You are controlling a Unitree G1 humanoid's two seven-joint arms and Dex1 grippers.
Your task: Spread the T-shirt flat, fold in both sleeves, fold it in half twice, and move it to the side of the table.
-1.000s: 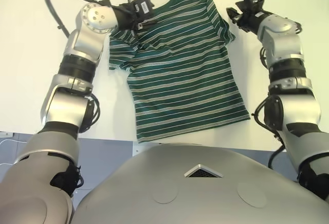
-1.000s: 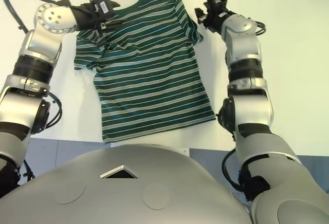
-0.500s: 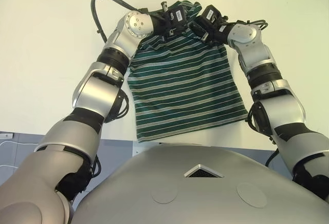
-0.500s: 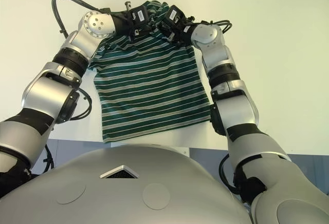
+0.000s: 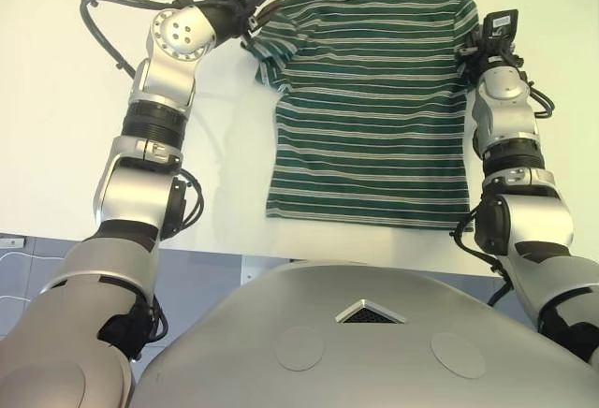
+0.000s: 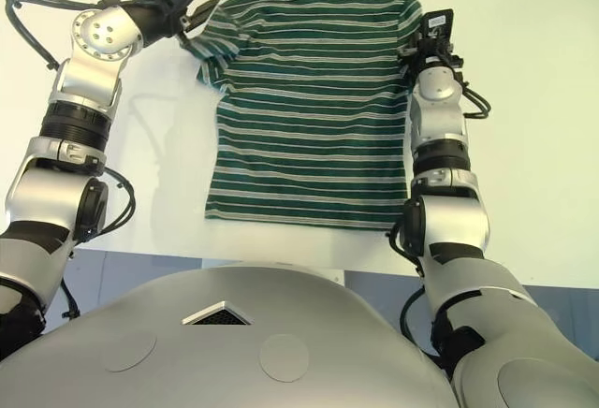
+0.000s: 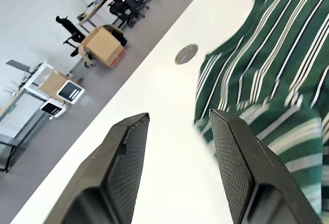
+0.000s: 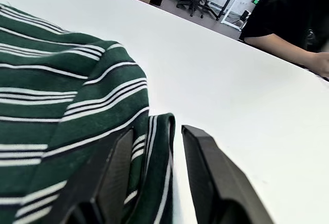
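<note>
The green striped T-shirt (image 5: 370,109) lies spread face up on the white table (image 5: 75,146), collar at the far side and hem near the front edge. My left gripper (image 5: 255,20) hovers at the far left, just outside the left sleeve (image 5: 273,51). In the left wrist view its fingers (image 7: 128,147) stand open with only tabletop between them and the sleeve beside one finger. My right gripper (image 5: 465,52) is at the right sleeve (image 5: 457,17). Its fingers (image 8: 205,167) stand apart with the sleeve hem (image 8: 157,131) lying between them.
A round grey grommet (image 7: 186,53) sits in the table beyond the collar. A person's arm (image 8: 288,44) rests at the table's far edge. The front edge (image 5: 187,244) runs just below the hem. White tabletop stretches wide to the left and right of the shirt.
Earlier both grippers held the shoulders bunched together at the middle. They have swung apart, the shirt now lies flat with sleeves out, and the left gripper has let go.
</note>
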